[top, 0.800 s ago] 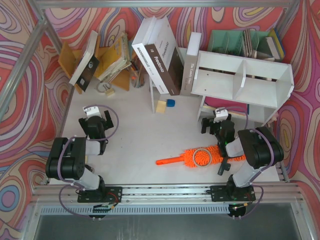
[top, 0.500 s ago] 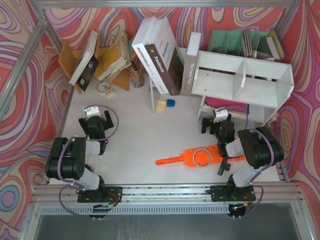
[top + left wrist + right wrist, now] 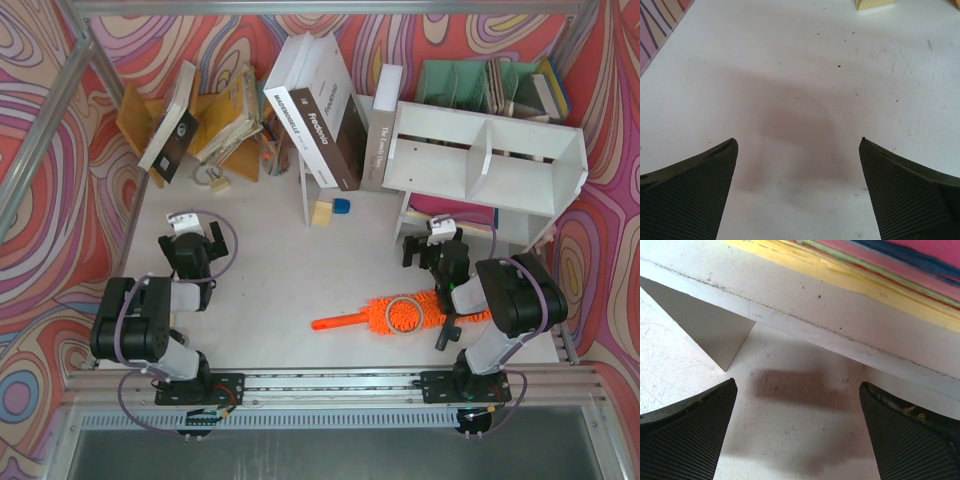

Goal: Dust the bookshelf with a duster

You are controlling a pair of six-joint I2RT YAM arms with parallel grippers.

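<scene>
Overhead, the duster (image 3: 400,312) lies flat on the table (image 3: 280,280) at lower centre of the frame, with its handle pointing left and its shaggy head to the right. The bookshelf (image 3: 487,128) stands at upper right, well apart from the duster. Left gripper (image 3: 797,145), left of centre: jaws spread wide over bare tabletop, holding nothing. Right gripper (image 3: 797,385), just below the bookshelf: jaws equally wide and empty, facing a white board edge (image 3: 840,325) with coloured covers above it.

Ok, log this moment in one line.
duster: on table, ungrasped | left gripper: open, empty | right gripper: open, empty, facing bookshelf
</scene>
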